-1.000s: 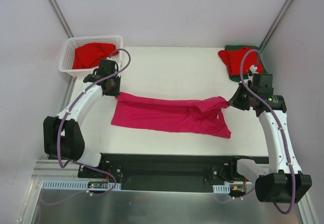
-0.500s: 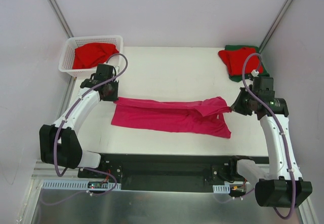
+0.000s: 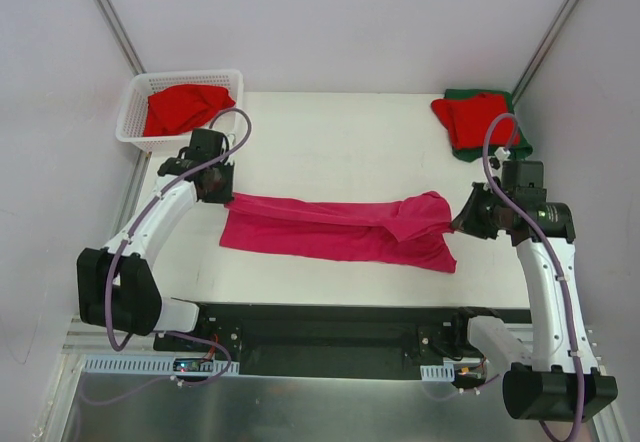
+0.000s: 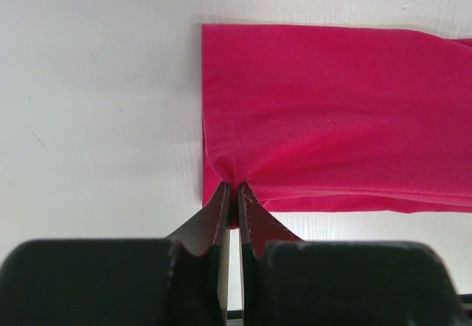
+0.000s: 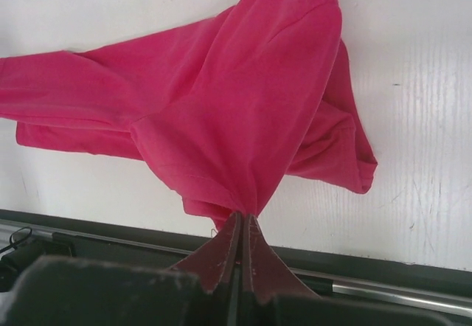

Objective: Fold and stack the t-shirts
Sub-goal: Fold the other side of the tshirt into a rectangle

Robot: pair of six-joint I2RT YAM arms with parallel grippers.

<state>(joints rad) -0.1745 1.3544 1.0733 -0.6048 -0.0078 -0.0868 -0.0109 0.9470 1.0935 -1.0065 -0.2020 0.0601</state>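
Observation:
A magenta-pink t-shirt (image 3: 330,230) lies stretched lengthwise across the near half of the white table (image 3: 340,142). My left gripper (image 3: 226,195) is shut on its left edge, and the hem is pinched between the fingertips in the left wrist view (image 4: 232,190). On the other side my right gripper (image 3: 457,220) is shut on a lifted fold at the shirt's right end (image 5: 242,214), so the cloth (image 5: 243,112) hangs from it in a peak. A red t-shirt (image 3: 182,108) sits in the basket. A folded red t-shirt (image 3: 470,117) rests on a dark green one (image 3: 519,140) at the far right corner.
The white lattice basket (image 3: 133,112) stands at the far left corner, on the table. The black base rail (image 3: 330,327) runs along the near edge. Grey walls and metal posts close in the back and sides.
Both grippers have drawn nearer with the shirt. The left one shifted slightly toward the near edge, the right one moved toward the near edge, carrying the lifted fold. Both grips stayed shut.

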